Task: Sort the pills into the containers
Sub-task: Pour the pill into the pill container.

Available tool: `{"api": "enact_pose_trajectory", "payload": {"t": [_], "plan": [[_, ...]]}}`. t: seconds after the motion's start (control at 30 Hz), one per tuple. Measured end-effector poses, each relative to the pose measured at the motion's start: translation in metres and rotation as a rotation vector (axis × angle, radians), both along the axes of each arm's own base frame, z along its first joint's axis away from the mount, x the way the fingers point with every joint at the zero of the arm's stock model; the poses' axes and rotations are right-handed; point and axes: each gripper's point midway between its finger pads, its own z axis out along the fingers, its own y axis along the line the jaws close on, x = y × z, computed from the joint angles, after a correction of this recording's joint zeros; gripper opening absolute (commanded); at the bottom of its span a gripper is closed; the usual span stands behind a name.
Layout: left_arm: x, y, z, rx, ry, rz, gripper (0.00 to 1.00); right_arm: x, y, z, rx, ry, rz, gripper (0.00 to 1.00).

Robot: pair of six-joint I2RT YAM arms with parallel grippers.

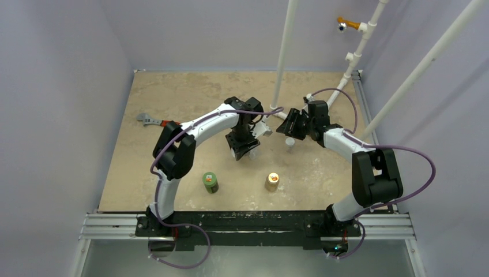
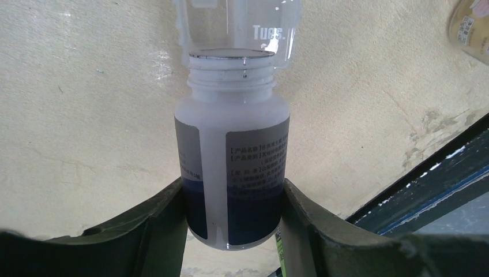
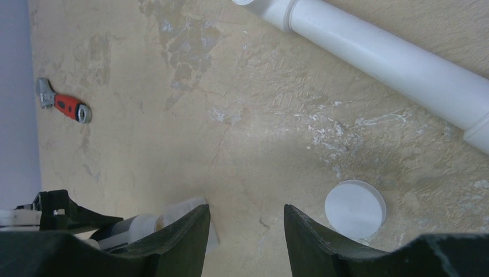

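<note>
My left gripper [image 2: 233,190] is shut on a white bottle [image 2: 230,115] with a blue and grey label. The bottle has no cap, and its open mouth touches the rim of the clear plastic container [image 2: 236,26] marked "Tues." No pills show in any view. In the top view the left gripper [image 1: 242,151] points down at mid-table. My right gripper [image 3: 247,210] stands open above bare table with nothing between its fingers. A white cap [image 3: 354,209] lies just to its right. The container [image 3: 184,206] peeks out behind its left finger.
A green bottle [image 1: 210,182] and a tan bottle [image 1: 271,182] stand nearer the arm bases. A red-handled wrench [image 1: 151,120] lies at the left. White pipes [image 1: 284,55] rise behind the grippers. The dark base rail [image 2: 427,190] runs along the near edge.
</note>
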Motion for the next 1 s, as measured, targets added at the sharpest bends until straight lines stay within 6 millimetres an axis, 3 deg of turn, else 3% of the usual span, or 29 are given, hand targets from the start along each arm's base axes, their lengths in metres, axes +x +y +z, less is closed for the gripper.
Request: {"api": "enact_pose_trajectory", "payload": {"t": [1.0], "plan": [[0.0034, -0.0020, -0.0059, -0.048, 0.170, 0.160, 0.00, -0.0010, 0.0011, -0.0045, 0.003, 0.014, 0.006, 0.50]]}}
